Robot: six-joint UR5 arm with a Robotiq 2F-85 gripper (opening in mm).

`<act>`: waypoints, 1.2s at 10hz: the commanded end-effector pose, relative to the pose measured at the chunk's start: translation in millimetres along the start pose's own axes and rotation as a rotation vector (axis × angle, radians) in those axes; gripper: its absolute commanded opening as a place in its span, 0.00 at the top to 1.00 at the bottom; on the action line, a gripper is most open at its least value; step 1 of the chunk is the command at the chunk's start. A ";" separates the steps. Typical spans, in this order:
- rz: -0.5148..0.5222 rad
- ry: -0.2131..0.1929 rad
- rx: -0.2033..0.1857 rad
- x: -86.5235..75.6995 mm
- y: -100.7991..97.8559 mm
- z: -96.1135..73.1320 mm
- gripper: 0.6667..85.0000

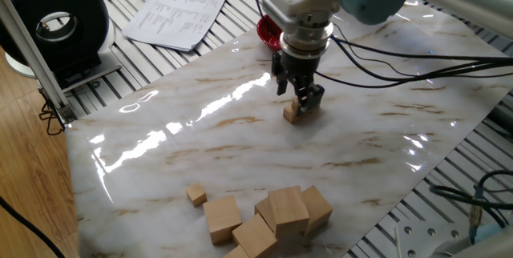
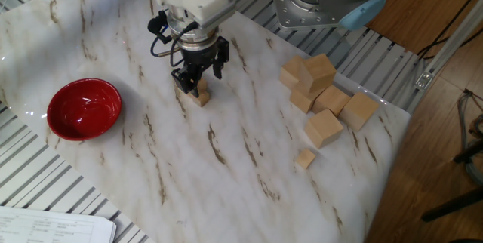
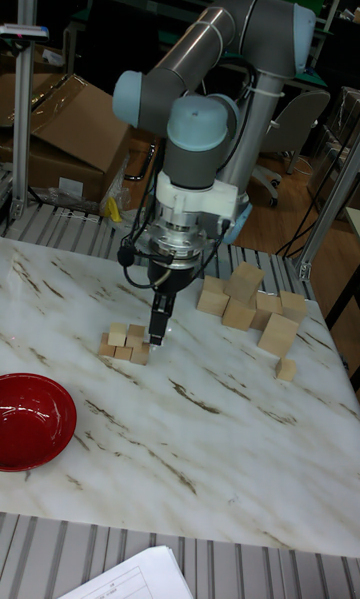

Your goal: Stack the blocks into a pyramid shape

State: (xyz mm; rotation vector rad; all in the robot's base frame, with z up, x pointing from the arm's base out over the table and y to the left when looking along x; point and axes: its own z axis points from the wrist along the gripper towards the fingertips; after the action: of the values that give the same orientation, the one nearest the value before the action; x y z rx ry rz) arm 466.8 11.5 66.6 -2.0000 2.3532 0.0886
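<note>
Several small tan blocks [image 3: 123,345] form a low pile, three in a bottom row and two on top. That pile [image 1: 292,114] sits mid-table, partly hidden behind my fingers in the other fixed view [image 2: 201,98]. My gripper [image 1: 296,98] [image 2: 198,83] [image 3: 158,336] hovers just above and beside the pile, open and holding nothing. One more small block [image 1: 196,194] [image 2: 305,158] [image 3: 286,369] lies alone near the big cubes.
A heap of much larger wooden cubes [image 1: 268,214] [image 2: 324,96] [image 3: 245,304] sits at one end of the marble sheet. A red bowl [image 1: 269,35] [image 2: 83,109] [image 3: 30,419] stands at the other end. Papers [image 1: 180,14] lie off the sheet.
</note>
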 end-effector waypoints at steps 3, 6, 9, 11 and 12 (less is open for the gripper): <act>0.020 -0.036 0.017 -5.9 -7.5 3.4 0.28; 0.039 -0.056 0.011 -3.2 -6.5 7.6 0.28; 0.030 -0.059 0.014 -2.2 -7.9 8.2 0.28; 0.010 -0.066 0.001 7.6 -5.1 6.7 0.28; 0.023 -0.069 -0.009 9.1 -1.5 5.7 0.28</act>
State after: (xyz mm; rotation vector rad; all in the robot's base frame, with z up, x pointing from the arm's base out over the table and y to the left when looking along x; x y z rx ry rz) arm 470.2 6.5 57.9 -1.9535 2.3405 0.1342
